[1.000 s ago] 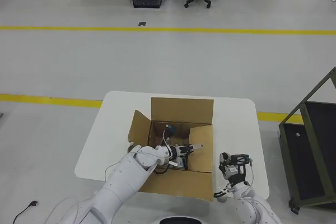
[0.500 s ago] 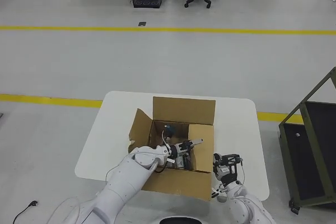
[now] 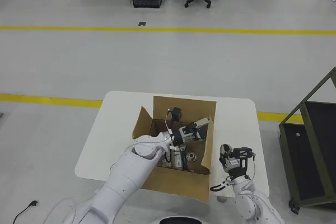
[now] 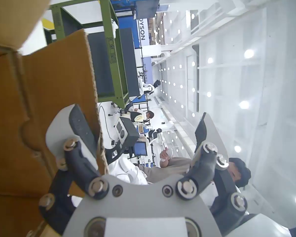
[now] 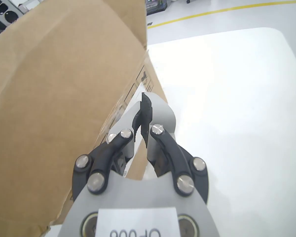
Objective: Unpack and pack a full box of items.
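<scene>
Top view: the box (image 3: 185,106) is stood mid-table (image 3: 238,115) with flaps raised and items (image 3: 182,158) seen inside. The left claw (image 3: 197,124), angled upward, is spread wide astride the right flap (image 4: 54,80), apparently to fold it clear. The right claw (image 5: 143,104) is held closed and empty just beside the box's outer wall.

Upright flap (image 4: 59,75) walls the box (image 3: 173,182) on its right; room to pass over table (image 3: 238,120) beyond

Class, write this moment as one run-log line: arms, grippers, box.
box: open, on table | left gripper: open, astride side flap | right gripper: shut, empty, outside box
</scene>
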Controlling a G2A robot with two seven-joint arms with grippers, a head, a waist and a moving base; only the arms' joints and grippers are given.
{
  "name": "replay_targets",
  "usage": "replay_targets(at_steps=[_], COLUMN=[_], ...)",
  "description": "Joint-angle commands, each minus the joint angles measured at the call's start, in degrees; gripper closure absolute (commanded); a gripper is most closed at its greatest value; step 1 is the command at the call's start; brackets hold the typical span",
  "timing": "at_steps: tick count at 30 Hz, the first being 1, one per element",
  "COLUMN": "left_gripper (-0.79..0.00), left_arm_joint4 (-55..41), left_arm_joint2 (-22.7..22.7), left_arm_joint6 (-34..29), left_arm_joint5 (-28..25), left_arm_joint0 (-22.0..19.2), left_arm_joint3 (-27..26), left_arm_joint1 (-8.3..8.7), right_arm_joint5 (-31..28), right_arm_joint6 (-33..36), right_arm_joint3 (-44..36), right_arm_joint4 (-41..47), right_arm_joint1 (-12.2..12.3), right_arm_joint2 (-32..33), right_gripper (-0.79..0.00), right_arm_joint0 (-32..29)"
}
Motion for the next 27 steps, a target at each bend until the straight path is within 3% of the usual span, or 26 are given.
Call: replay_targets(at_steps=[1, 3, 6, 12, 15, 21, 23, 24, 27], left_gripper=[-0.785, -0.785, -0.785, -0.785, -0.785, -0.785, -0.785, -0.785, -0.785], left_arm_joint4=[-0.35, -0.96, -1.82, -3.97, -4.68, 1.82, 4.88, 7.28, 13.65], left_arm_joint2=[1.45, 3.03, 5.75, 9.60, 9.80, 8.83, 8.45, 8.64, 9.25], left_arm_joint6=[-1.09, -1.41, -1.26, -2.25, -2.68, -0.47, 2.27, 3.45, 7.09], left_arm_joint5=[0.19, -0.12, -1.11, -2.58, -3.98, -5.28, -4.53, -3.86, -2.31], left_arm_joint0=[-0.78, -1.69, -3.12, -5.62, -7.24, -10.75, -11.24, -11.53, -11.89], left_arm_joint3=[-0.45, 0.17, 2.19, 9.20, 11.71, 19.76, 22.63, 24.15, 26.86], left_arm_joint1=[-0.70, -1.63, -3.36, -6.61, -7.58, -6.85, -6.17, -5.78, -4.71], right_arm_joint5=[1.36, 2.07, 2.83, 2.37, 2.29, 2.06, 1.82, 1.65, 0.74], right_arm_joint6=[0.40, 1.34, 3.58, 8.48, 9.11, 9.00, 8.47, 8.15, 6.87], right_arm_joint3=[-2.10, -4.06, -6.31, -8.36, -8.89, -8.04, -7.81, -7.62, -6.83], right_arm_joint4=[1.86, 3.48, 6.95, 16.20, 15.74, 13.11, 11.43, 10.46, 7.32], right_arm_joint1=[0.20, 0.44, 0.79, 1.22, 1.38, 1.32, 1.24, 1.19, 1.05], right_arm_joint2=[2.64, 5.17, 9.33, 16.17, 17.42, 15.98, 14.67, 13.92, 11.39], right_gripper=[-0.108, -0.117, -0.249, -0.225, -0.219, -0.185, -0.099, 0.000, 0.000], right_arm_joint0=[-0.75, -1.76, -3.18, -5.64, -6.69, -7.23, -7.09, -7.00, -6.48])
